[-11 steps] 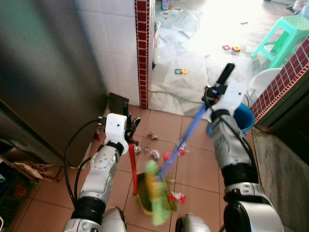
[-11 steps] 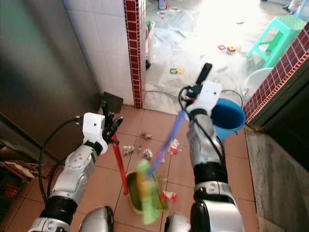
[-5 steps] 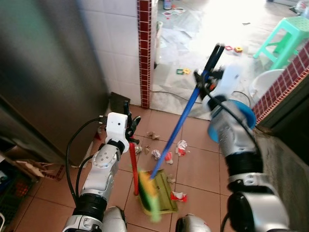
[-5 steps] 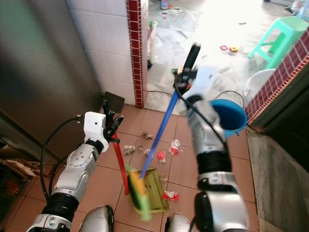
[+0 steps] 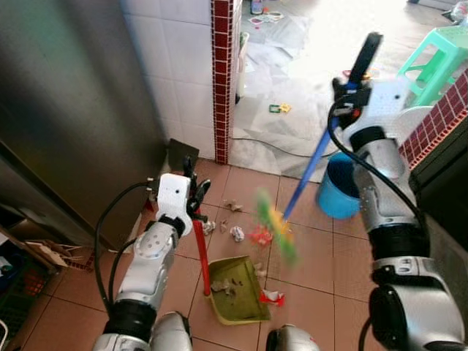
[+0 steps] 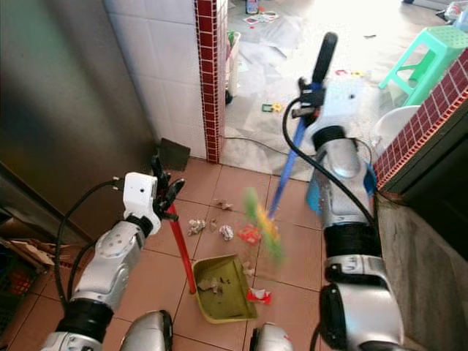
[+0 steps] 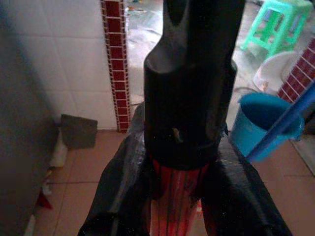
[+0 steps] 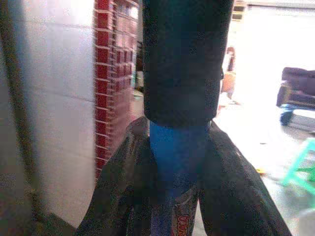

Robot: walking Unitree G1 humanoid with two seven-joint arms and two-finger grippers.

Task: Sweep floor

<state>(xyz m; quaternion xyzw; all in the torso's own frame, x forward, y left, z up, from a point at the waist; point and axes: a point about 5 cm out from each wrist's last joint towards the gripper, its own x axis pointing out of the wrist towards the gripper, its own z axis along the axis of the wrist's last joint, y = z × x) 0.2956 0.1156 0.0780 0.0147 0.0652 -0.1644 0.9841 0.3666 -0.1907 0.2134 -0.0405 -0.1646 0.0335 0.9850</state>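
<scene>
My left gripper (image 5: 191,199) is shut on the red handle (image 5: 200,248) of a green dustpan (image 5: 237,290) that rests on the terracotta tiles with some scraps in it. My right gripper (image 5: 349,88) is shut on the blue broom handle (image 5: 311,164), high up near its black grip. The green broom head (image 5: 276,225) is blurred, lifted off the floor above the litter. Crumpled paper and red wrappers (image 5: 235,233) lie on the tiles beyond the dustpan; one red scrap (image 5: 271,296) lies beside its right edge.
A steel fridge (image 5: 66,110) and white tiled wall with a red brick strip (image 5: 221,73) stand to the left. A blue bucket (image 5: 336,190) stands right of the broom, a green stool (image 5: 436,62) farther off, and a brick counter (image 5: 439,117) at the right.
The right arm swung the broom up and to the right; its head left the dustpan and now hangs over the litter. The dustpan stayed put, now showing scraps inside.
</scene>
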